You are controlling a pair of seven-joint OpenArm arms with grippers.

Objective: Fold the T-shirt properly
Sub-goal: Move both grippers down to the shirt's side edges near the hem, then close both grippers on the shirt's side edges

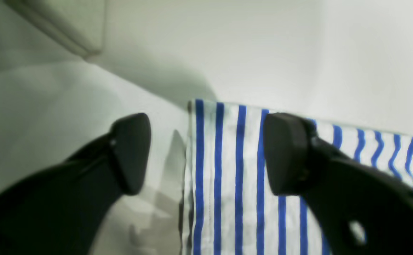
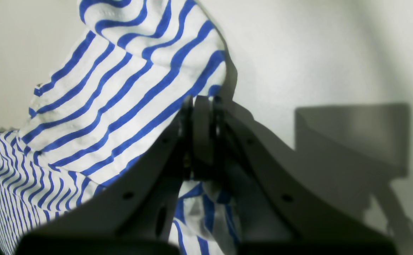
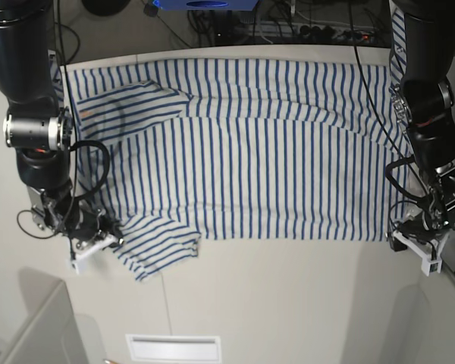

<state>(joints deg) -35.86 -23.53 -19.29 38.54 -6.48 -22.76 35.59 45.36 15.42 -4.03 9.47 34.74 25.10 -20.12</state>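
T-shirt (image 3: 250,144) lies spread flat across the table (image 3: 288,303), hem toward the base view's right, neck and sleeves toward its left. Near sleeve is partly turned over by the near edge. Right end effector (image 2: 202,106) is closed on a bunched fold of striped cloth at that near sleeve; in its wrist view the fabric rises above the tips and more hangs below them. Left end effector (image 1: 206,154) stands with jaws apart astride the near hem corner, one finger over bare table, the other over the stripes; nothing pinched. Step in hand, by the look of it: securing two near-edge grips before the first fold, one side taken, the other only lined up. Next move likely calls for the left end effector to close on the hem corner, catching both layers, then both arms carrying the near edge across together without dragging the body askew.
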